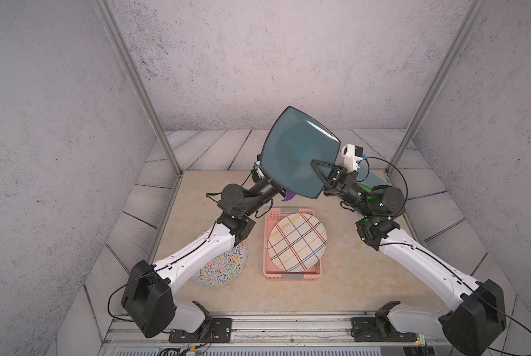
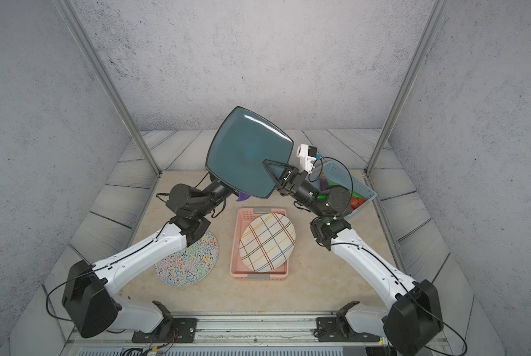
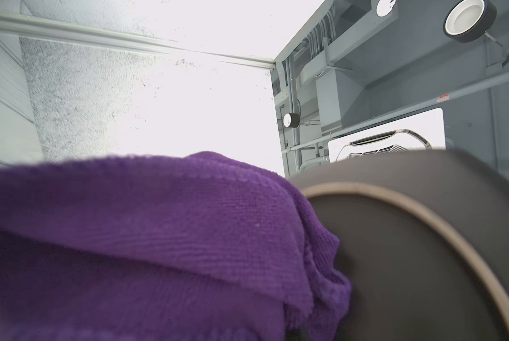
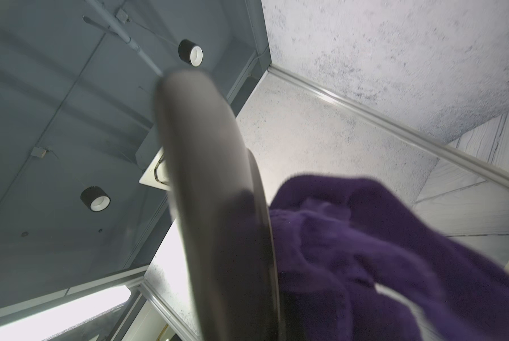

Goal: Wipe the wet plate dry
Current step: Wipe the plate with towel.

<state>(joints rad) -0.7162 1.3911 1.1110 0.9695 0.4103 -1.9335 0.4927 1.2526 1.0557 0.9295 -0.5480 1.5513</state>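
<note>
A dark teal square plate (image 1: pixel 298 151) (image 2: pixel 245 151) is held tilted in the air above the back of the table. My right gripper (image 1: pixel 319 168) (image 2: pixel 270 166) is shut on its right edge, one finger lying across the top face. My left gripper is hidden behind the plate in both top views, and only a tip of the purple cloth (image 1: pixel 289 196) (image 2: pixel 243 197) hangs below the plate's lower edge. In the left wrist view the purple cloth (image 3: pixel 158 236) covers the jaws and lies against the plate's grey underside (image 3: pixel 409 251). The right wrist view shows the plate (image 4: pixel 217 221) edge-on with the cloth (image 4: pixel 365 251) beside it.
A pink basket (image 1: pixel 266 246) in the middle of the table holds a plaid round plate (image 1: pixel 298 243). A squiggle-patterned plate (image 1: pixel 227 268) lies under my left arm. A blue basket (image 2: pixel 362 188) with red and purple items stands at the back right.
</note>
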